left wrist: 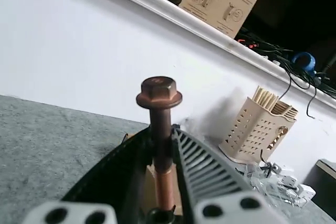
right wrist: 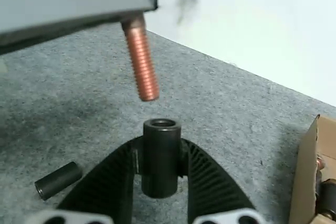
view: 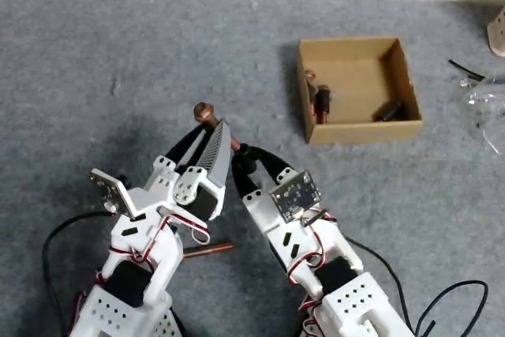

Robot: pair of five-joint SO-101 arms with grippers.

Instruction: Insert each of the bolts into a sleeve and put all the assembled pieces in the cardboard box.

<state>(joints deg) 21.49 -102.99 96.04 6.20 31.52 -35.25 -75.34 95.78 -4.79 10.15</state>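
Risk, alignment: the bolt (left wrist: 159, 95) hangs with its threaded tip just above the mouth of the sleeve (right wrist: 161, 161), apart from it and seemingly a little off the bore's centre, with the shank leaning against the sleeve's upright axis. If it is lowered this way, the tip would likely catch the rim rather than enter.
Risk, slip: a tip pressing on the rim could push the bolt back up through the pads or tip the sleeve in its hold, since each is pinched from two sides only.
Risk, drop: a part knocked free would fall to the table (view: 95, 76) below the fingertips and might roll.
Left gripper (left wrist: 160, 136): closed on the bolt's shank just under the head, so head and threaded end each stick out past the fingers. It is raised and leans towards the other arm.
Right gripper (right wrist: 159, 148): closed around the sleeve's middle, holding it upright with the open end up, directly below the left fingertips.
Loose sleeve (right wrist: 58, 180): lying on its side on the table, on the outer side of the left gripper.
Loose bolt (view: 209, 249): on the table behind the left gripper, between the two arms.
Cardboard box (view: 363, 132): well beyond the right gripper's fingertips, off to its outer side, with assembled pieces inside.
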